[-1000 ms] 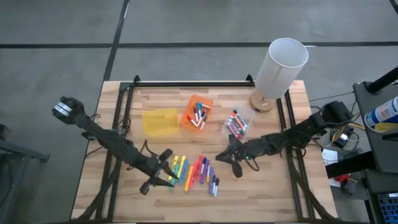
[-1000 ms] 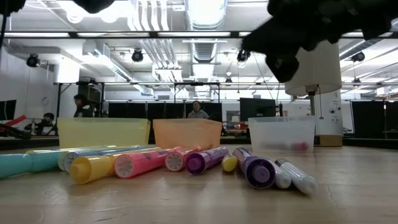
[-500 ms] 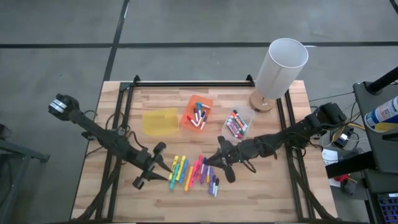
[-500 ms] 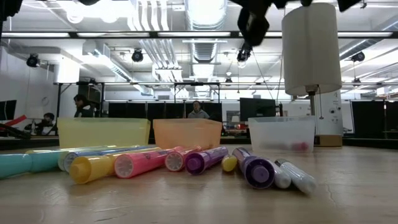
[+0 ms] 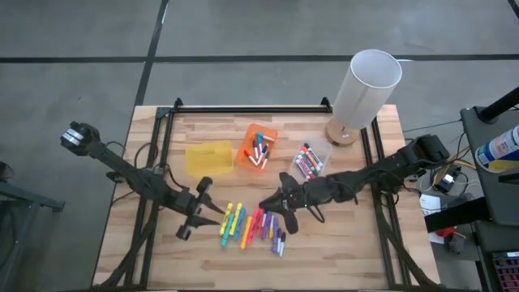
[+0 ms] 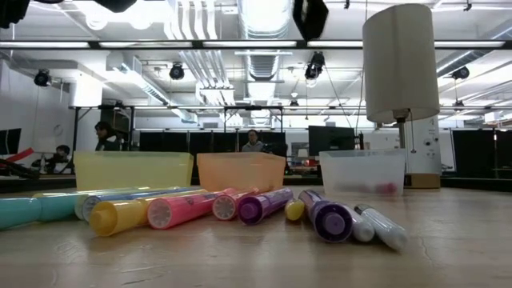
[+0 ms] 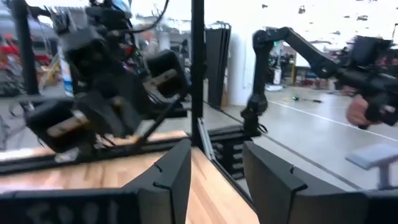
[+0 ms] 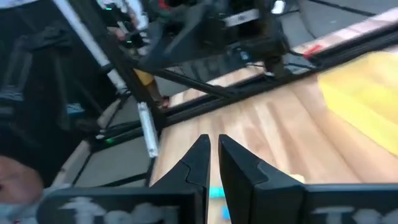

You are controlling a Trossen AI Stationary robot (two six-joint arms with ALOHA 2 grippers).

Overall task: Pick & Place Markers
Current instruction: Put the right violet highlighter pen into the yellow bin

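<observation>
Low view: the dark arms (image 6: pixel 310 18) are cut off by the upper edge; neither gripper shows there. The teal capped marker (image 6: pixel 28 211) at far left runs off the edge. Contents of the clear plastic bin (image 6: pixel 362 173) read only as a dim pink smudge. Right wrist view: a blurred teal marker (image 8: pixel 214 193) is mostly hidden behind the right gripper (image 8: pixel 212 160). High view: the markers' (image 5: pixel 253 225) caps are too small to distinguish.

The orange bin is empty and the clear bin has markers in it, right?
Not quite. The high view shows the orange bin has several markers in it too. The clear bin does hold markers, as you said.
</observation>
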